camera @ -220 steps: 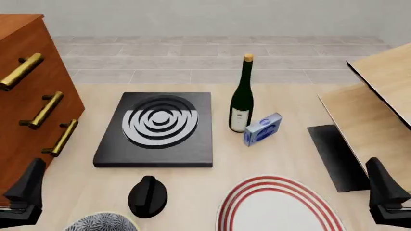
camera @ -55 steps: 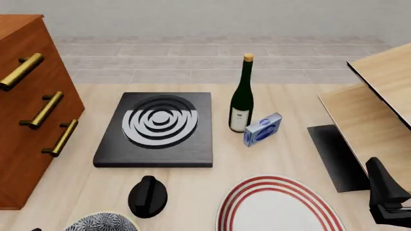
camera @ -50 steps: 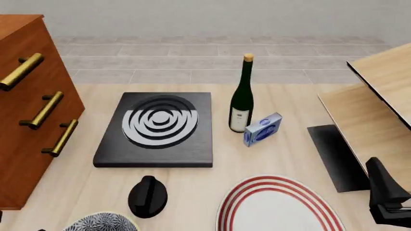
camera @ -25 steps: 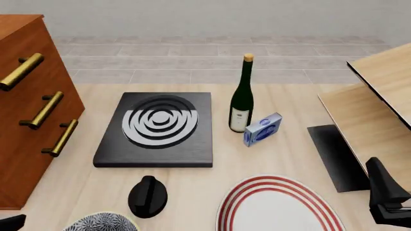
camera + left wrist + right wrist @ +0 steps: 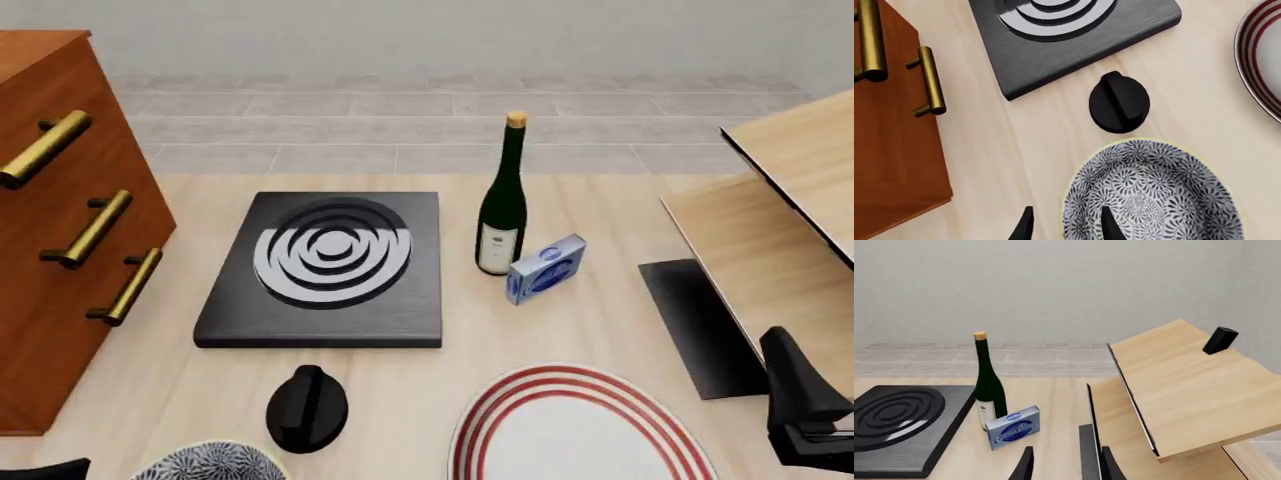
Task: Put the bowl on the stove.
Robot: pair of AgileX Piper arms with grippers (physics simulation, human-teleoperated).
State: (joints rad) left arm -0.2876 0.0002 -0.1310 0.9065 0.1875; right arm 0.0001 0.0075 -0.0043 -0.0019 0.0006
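Observation:
The bowl (image 5: 1151,197), blue-and-white floral inside with a yellowish rim, sits on the table near the front edge; in the front view only its far part (image 5: 214,463) shows at the bottom. My left gripper (image 5: 1065,229) is open just above it, one finger (image 5: 1107,227) over the bowl's inside and the other (image 5: 1024,229) outside the rim. Only a black bit of the left gripper (image 5: 47,468) shows in the front view. The stove (image 5: 327,265) lies beyond the bowl, also in the left wrist view (image 5: 1074,30). My right gripper (image 5: 1066,467) is open and empty at the right (image 5: 790,375).
A black knob (image 5: 307,408) lies between bowl and stove. A white plate with red rings (image 5: 574,425) is right of the bowl. A wine bottle (image 5: 503,200) and blue box (image 5: 546,268) stand right of the stove. A wooden dresser (image 5: 54,230) is left, a wooden shelf (image 5: 787,200) right.
The left gripper dropped from the left side out of the front view, and a black bit of it now shows at the bottom left corner. Nothing else has moved.

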